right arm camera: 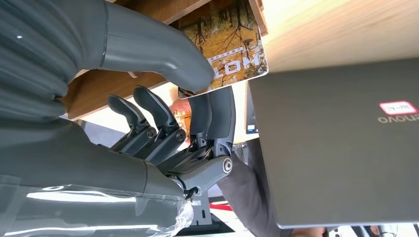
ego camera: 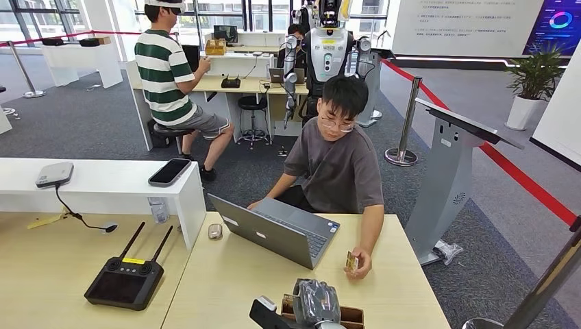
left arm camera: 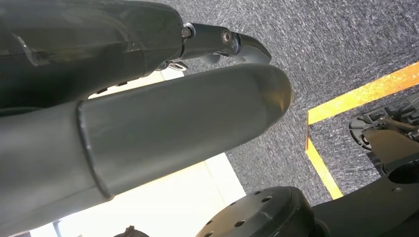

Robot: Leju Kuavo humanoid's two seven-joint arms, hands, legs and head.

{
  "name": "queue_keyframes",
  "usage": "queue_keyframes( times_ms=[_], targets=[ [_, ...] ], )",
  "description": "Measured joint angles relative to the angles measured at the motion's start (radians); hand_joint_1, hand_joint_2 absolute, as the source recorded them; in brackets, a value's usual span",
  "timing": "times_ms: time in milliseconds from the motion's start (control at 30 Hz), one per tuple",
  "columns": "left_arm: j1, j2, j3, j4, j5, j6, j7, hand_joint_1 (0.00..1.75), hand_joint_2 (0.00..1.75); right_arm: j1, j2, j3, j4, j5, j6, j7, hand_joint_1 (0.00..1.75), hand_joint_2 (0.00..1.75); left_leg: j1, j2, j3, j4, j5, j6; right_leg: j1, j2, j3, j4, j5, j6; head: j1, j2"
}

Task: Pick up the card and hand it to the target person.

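Observation:
A card [right arm camera: 232,39] with an autumn-forest print stands at the rim of a wooden card box [right arm camera: 113,91]. My right hand [right arm camera: 197,98] pinches it, thumb on the printed face and fingers behind. In the head view the right hand [ego camera: 316,301] sits low at the near table edge over the box [ego camera: 353,317], the card [ego camera: 288,301] poking up beside it. Across the table a person in a grey T-shirt [ego camera: 339,164] sits holding a second small card [ego camera: 352,262] upright on the tabletop. My left hand [left arm camera: 173,123] hangs over carpet, holding nothing.
An open grey laptop [ego camera: 274,233] stands between me and the person, a mouse [ego camera: 215,231] left of it. A black remote with antennas [ego camera: 125,277] lies on the left table. A grey podium [ego camera: 452,178] and red-belt stanchion [ego camera: 411,123] stand to the right.

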Motion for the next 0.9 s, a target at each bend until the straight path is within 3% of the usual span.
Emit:
queue_keyframes(
  times_ms=[633, 900],
  targets=[
    [0.007, 0.0, 0.0, 0.0, 0.001, 0.004, -0.011, 0.0, 0.0, 0.0, -0.033, -0.039, -0.122, 0.004, -0.049, -0.003, 1.59, 1.75, 0.0, 0.0, 0.0, 0.0, 0.0, 0.0, 0.0, 0.0, 0.0, 0.0, 0.0, 0.0, 0.0, 0.0],
    [0.021, 0.001, 0.0, 0.0, 0.002, 0.007, -0.021, 0.0, 0.0, -0.002, -0.09, -0.099, -0.293, 0.035, -0.084, 0.024, 1.51, 1.75, 0.0, 0.0, 0.0, 0.0, 0.0, 0.0, 0.0, 0.0, 0.0, 0.0, 0.0, 0.0, 0.0, 0.0]
  ],
)
